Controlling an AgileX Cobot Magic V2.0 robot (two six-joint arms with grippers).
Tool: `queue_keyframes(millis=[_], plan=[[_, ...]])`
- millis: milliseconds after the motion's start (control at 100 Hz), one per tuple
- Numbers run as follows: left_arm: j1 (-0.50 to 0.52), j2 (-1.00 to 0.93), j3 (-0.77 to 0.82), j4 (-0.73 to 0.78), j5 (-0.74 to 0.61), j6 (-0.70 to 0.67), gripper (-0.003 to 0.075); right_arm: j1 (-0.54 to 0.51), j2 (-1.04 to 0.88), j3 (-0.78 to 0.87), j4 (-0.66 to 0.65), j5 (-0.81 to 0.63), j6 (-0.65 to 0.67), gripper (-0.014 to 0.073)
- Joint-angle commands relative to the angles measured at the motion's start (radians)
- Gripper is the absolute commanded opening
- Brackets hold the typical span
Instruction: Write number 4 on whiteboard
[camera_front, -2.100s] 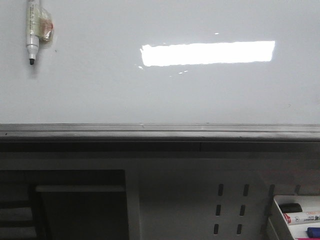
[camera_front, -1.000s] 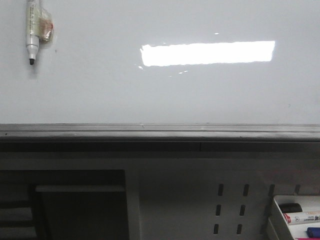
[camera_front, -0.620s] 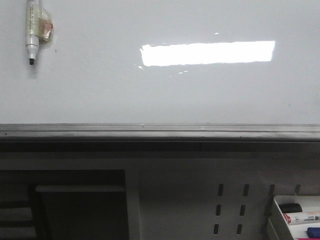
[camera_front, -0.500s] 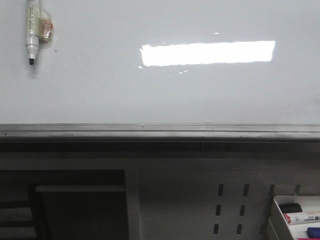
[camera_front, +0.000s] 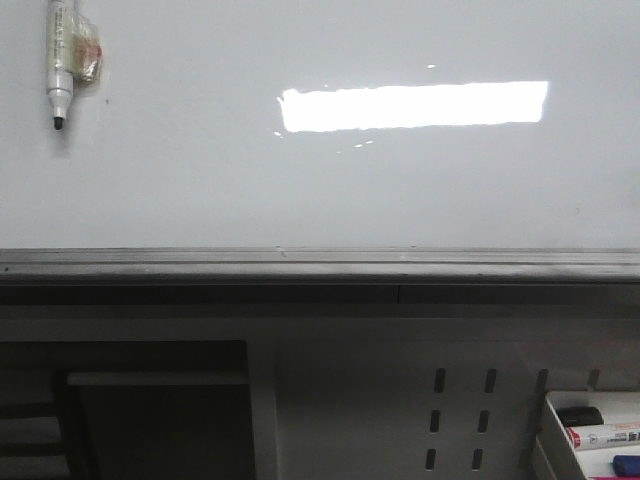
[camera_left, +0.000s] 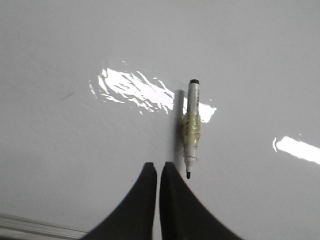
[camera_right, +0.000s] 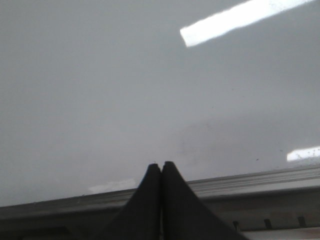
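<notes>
The glossy whiteboard (camera_front: 200, 180) fills the upper front view, with a bright light reflection and a grey bottom rail (camera_front: 320, 262). No number 4 shows on it; the board is blank. A white marker (camera_front: 59, 60) with a black tip pointing down hangs taped at the board's upper left. It also shows in the left wrist view (camera_left: 191, 127). My left gripper (camera_left: 159, 165) is slightly open and empty, its tips just beside and below the marker's tip. My right gripper (camera_right: 161, 164) is shut and empty, in front of the board's lower edge. Neither gripper shows in the front view.
Below the rail is a grey perforated panel (camera_front: 460, 420) with slots. A white tray (camera_front: 590, 430) at the lower right holds several markers. A dark opening with a shelf (camera_front: 150, 400) is at the lower left.
The taped marker sits very slightly further left in the front view than before; otherwise nothing has visibly changed.
</notes>
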Motion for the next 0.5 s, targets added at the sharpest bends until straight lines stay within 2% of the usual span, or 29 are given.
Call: queue_keyframes(millis=[0, 120, 210, 390, 490], plan=[[0.001, 0.087, -0.109, 0.064, 0.038, -0.010, -0.0020, -0.005, 0.106, -0.105, -0.007, 0.005, -0.020, -0.0043], [-0.008, 0.209, -0.220, 0.122, 0.142, -0.004, -0.0020, -0.005, 0.251, -0.221, -0.007, 0.095, -0.068, -0.0045], [-0.008, 0.294, -0.294, 0.124, 0.194, 0.068, -0.0020, -0.005, 0.340, -0.293, -0.007, 0.161, -0.115, -0.0045], [-0.008, 0.402, -0.363, 0.100, 0.203, 0.094, -0.0020, -0.005, 0.433, -0.372, -0.005, 0.198, -0.115, -0.0036], [-0.008, 0.447, -0.383, 0.078, 0.203, 0.096, -0.0015, -0.005, 0.459, -0.406, -0.005, 0.225, -0.117, 0.0063]])
